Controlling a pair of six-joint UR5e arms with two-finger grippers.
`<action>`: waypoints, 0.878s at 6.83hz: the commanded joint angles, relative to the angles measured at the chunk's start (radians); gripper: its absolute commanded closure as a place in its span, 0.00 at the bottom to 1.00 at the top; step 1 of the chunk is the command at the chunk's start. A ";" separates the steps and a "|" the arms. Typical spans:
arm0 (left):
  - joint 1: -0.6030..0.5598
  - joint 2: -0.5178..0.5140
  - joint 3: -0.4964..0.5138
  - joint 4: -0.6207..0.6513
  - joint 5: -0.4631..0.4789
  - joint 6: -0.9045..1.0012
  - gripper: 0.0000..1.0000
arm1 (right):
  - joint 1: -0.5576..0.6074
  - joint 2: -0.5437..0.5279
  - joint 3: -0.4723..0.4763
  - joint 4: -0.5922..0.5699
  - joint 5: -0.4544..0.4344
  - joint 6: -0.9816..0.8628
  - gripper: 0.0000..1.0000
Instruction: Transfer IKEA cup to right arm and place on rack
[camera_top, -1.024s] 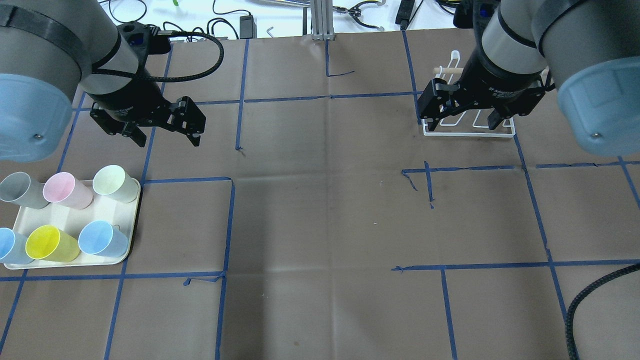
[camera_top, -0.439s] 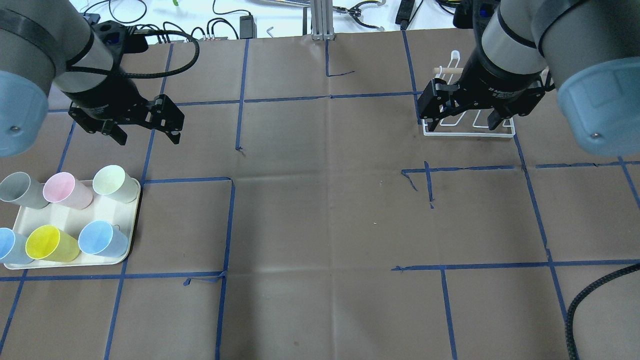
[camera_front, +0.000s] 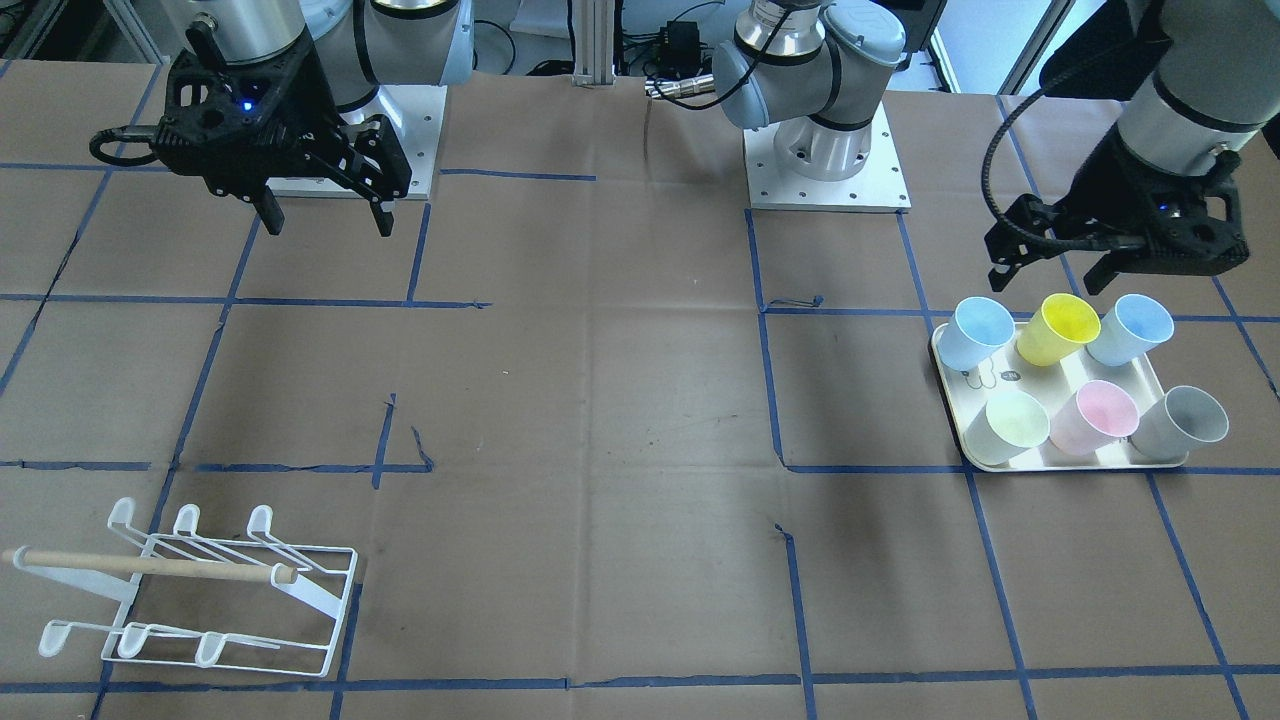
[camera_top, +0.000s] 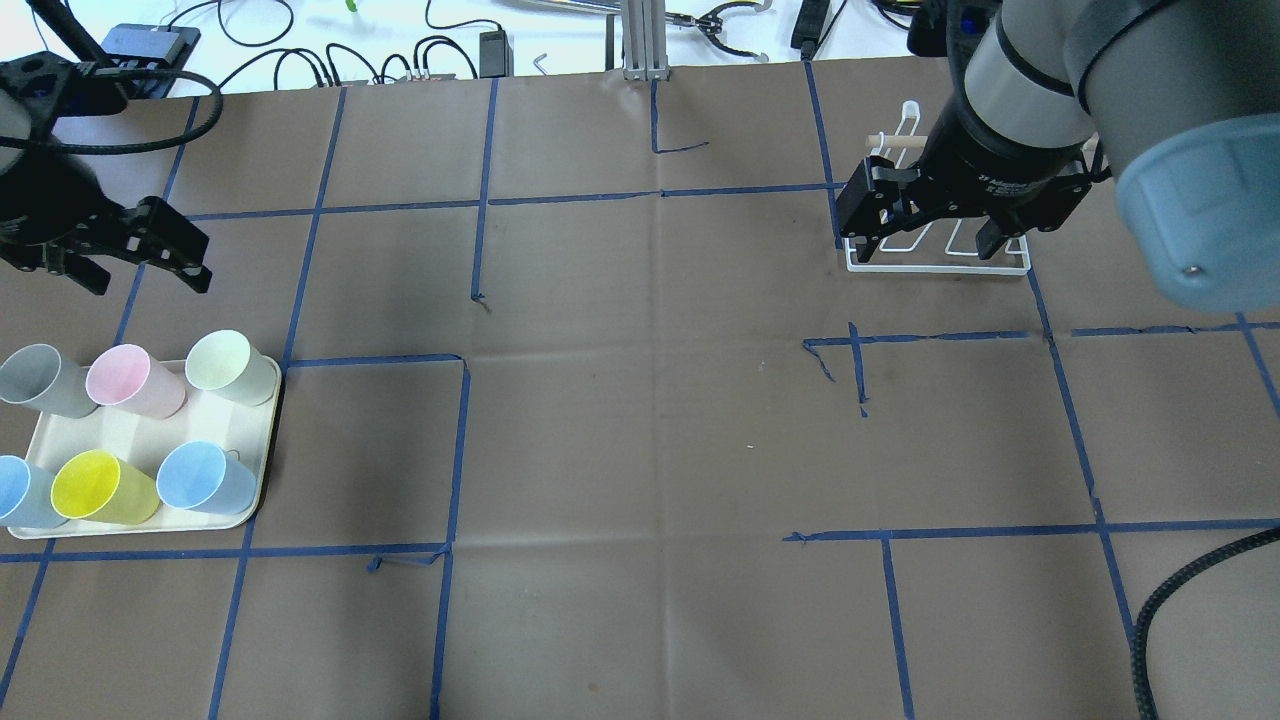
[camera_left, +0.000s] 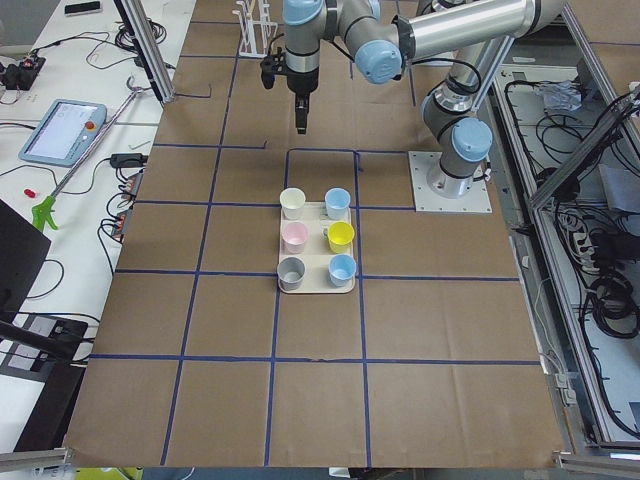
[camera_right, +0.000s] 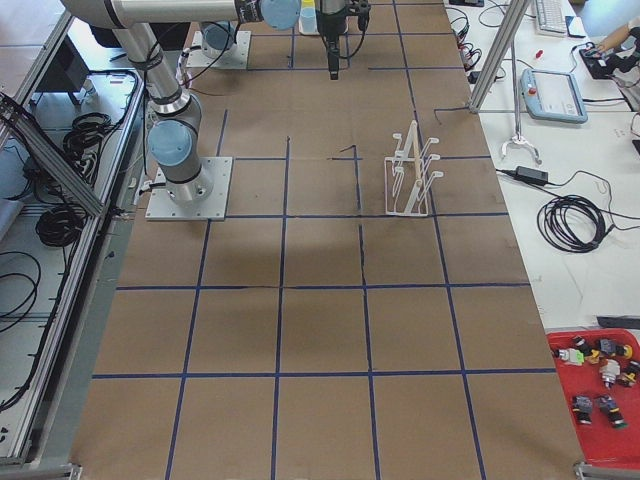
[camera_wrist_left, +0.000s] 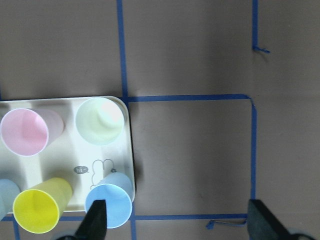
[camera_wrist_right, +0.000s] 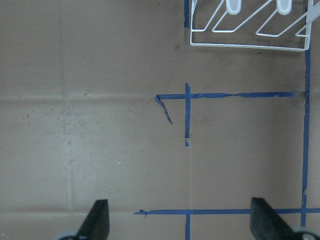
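Note:
Several plastic cups stand on a cream tray (camera_top: 150, 430) at the table's left: grey (camera_top: 40, 380), pink (camera_top: 130, 380), pale green (camera_top: 225, 367), yellow (camera_top: 100, 487) and two blue ones (camera_top: 200, 478). My left gripper (camera_top: 145, 278) is open and empty, held above the table just beyond the tray. In the left wrist view (camera_wrist_left: 178, 225) the blue cup (camera_wrist_left: 111, 205) lies by one fingertip. My right gripper (camera_top: 925, 248) is open and empty, in front of the white wire rack (camera_top: 940, 265). The rack (camera_front: 200, 590) carries a pale wooden rod.
The table is covered in brown paper with blue tape lines. Cables and tools lie along the far edge (camera_top: 450, 40). A thick ribbed hose (camera_top: 1180, 590) hangs at the near right. The rack's corner shows at the top of the right wrist view (camera_wrist_right: 245, 30).
My left gripper has moved to the left, from over the tape lines right of the tray to above the tray's far side. The right arm has not moved.

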 joint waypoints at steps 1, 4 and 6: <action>0.062 -0.023 -0.004 0.005 -0.003 0.095 0.00 | 0.001 0.000 0.000 -0.002 0.001 -0.001 0.00; 0.057 -0.116 -0.083 0.198 -0.009 0.072 0.00 | 0.001 0.002 0.000 -0.009 0.001 -0.001 0.00; 0.053 -0.160 -0.187 0.371 -0.015 0.046 0.00 | -0.002 0.018 -0.003 -0.012 0.003 -0.001 0.00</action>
